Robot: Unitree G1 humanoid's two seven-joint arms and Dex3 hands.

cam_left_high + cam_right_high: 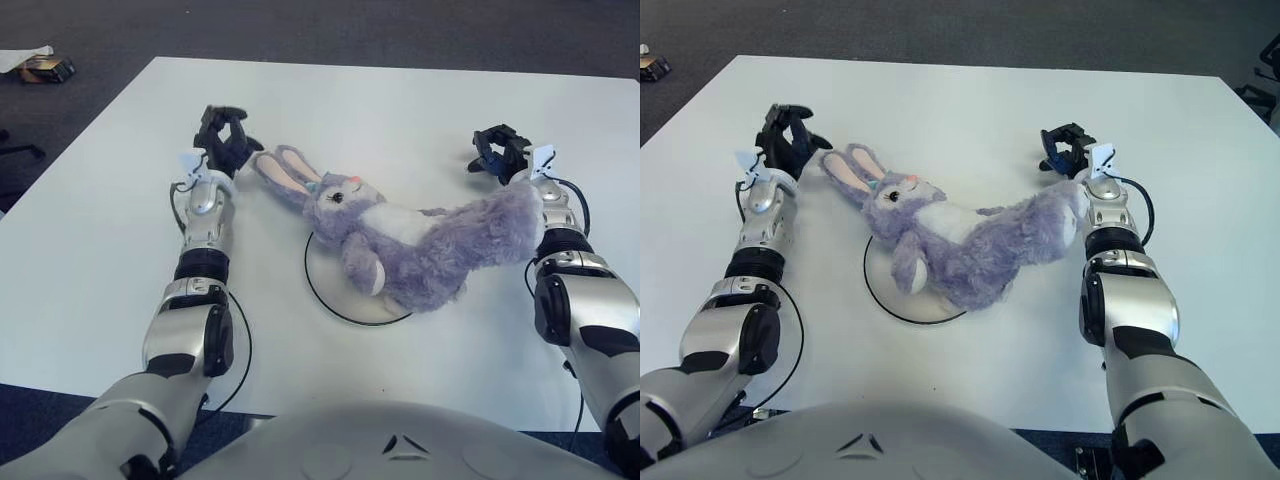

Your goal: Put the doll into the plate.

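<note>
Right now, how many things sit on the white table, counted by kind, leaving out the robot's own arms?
Plush rabbit doll: 1
White plate with dark rim: 1
Total: 2
</note>
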